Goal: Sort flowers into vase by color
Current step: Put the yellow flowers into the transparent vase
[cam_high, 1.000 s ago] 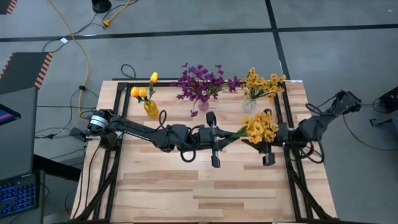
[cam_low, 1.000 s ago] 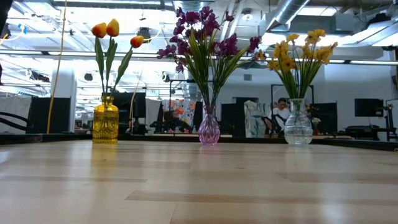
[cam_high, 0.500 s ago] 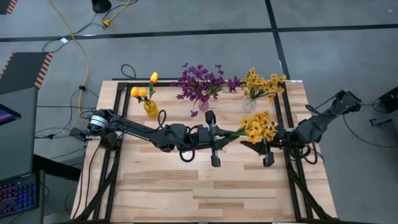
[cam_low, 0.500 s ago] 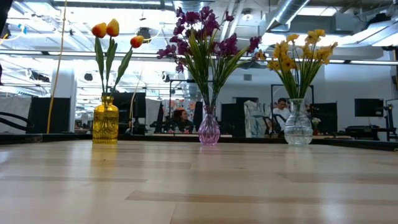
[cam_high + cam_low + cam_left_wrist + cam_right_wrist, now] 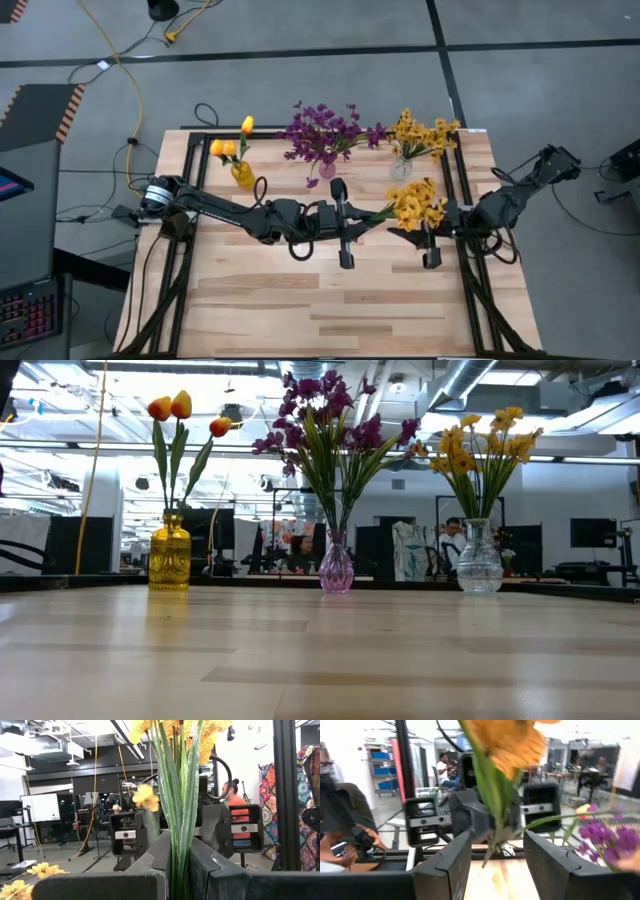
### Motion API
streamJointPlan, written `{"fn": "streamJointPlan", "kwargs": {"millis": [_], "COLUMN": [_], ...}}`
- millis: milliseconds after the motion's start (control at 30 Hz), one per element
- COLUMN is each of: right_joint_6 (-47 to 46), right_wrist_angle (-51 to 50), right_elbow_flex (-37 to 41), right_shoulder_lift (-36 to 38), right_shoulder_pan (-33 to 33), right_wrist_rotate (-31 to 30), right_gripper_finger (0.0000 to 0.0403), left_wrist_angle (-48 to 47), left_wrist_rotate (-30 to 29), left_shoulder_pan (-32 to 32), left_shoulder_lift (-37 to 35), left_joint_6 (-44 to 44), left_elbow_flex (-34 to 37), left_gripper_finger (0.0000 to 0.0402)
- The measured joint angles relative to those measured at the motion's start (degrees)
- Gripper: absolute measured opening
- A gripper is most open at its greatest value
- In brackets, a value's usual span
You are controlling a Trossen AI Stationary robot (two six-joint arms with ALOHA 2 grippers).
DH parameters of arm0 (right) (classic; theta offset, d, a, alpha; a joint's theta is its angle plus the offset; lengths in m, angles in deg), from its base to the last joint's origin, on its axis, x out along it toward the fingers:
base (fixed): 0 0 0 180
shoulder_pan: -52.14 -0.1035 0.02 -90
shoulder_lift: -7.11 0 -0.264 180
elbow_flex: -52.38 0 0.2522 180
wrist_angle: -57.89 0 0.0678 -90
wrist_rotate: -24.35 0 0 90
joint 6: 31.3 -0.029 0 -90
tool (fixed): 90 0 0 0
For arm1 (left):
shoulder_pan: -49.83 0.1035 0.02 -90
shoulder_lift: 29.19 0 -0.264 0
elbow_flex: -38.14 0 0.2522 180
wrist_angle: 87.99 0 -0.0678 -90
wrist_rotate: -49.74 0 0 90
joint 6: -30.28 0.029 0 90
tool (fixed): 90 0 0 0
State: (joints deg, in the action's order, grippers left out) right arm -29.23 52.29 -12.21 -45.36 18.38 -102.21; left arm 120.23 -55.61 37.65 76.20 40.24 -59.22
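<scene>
While both arms meet mid-frame over the desk (image 5: 300, 300), left gripper (image 5: 345, 222) has its fingers (image 5: 150, 865) clamped on the green stems of a yellow flower bunch (image 5: 418, 204). Right gripper (image 5: 428, 240) sits just right of the blossoms, fingers (image 5: 445, 865) apart around the stems. Along the upper edge: orange tulips in a yellow vase (image 5: 242, 175), purple flowers (image 5: 325, 132), yellow flowers (image 5: 420, 135) in a clear vase (image 5: 479, 560).
</scene>
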Motion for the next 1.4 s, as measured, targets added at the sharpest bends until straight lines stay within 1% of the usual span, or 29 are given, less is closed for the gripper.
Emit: {"fn": "streamJointPlan", "kwargs": {"millis": [200, 500, 933, 1067, 1167, 1300, 1400], "right_joint_6": [4.4, 4.6, 5.5, 5.5, 5.7, 10.0, 9.9], "right_wrist_angle": [2.0, 2.7, 4.4, 5.0, 6.9, 11.1, 11.8], "right_elbow_flex": [0.0, 0.0, 0.0, 0.0, 0.0, 0.0, 0.0], "right_shoulder_lift": [0.0, 0.0, 0.0, -1.1, -2.8, -4.9, -5.0], "right_shoulder_pan": [0.0, 0.0, 0.3, 0.6, 1.6, 2.4, 2.4], "right_wrist_rotate": [3.3, 6.8, 6.8, 6.8, 6.7, 6.7, 6.5], "right_gripper_finger": [0.0207, 0.0207, 0.0207, 0.0207, 0.0207, 0.0207, 0.0201], "left_wrist_angle": [0.0, -1.6, -2.7, -2.7, -2.7, -3.4, -3.5], "left_wrist_rotate": [2.7, 2.6, 2.7, 2.6, 2.0, 1.8, 1.1], "left_shoulder_pan": [0.0, 0.0, 0.0, 0.0, 0.0, 0.1, 0.1], "left_shoulder_lift": [0.0, 0.0, 0.0, 0.0, 0.0, -0.1, -0.1], "left_joint_6": [-1.1, -1.5, -2.1, -2.1, -2.1, -2.0, -2.0], "left_elbow_flex": [0.0, 0.0, 0.0, 0.0, 0.0, 0.0, 0.0], "left_gripper_finger": [0.002, 0.002, 0.002, 0.002, 0.002, 0.002, 0.002]}}
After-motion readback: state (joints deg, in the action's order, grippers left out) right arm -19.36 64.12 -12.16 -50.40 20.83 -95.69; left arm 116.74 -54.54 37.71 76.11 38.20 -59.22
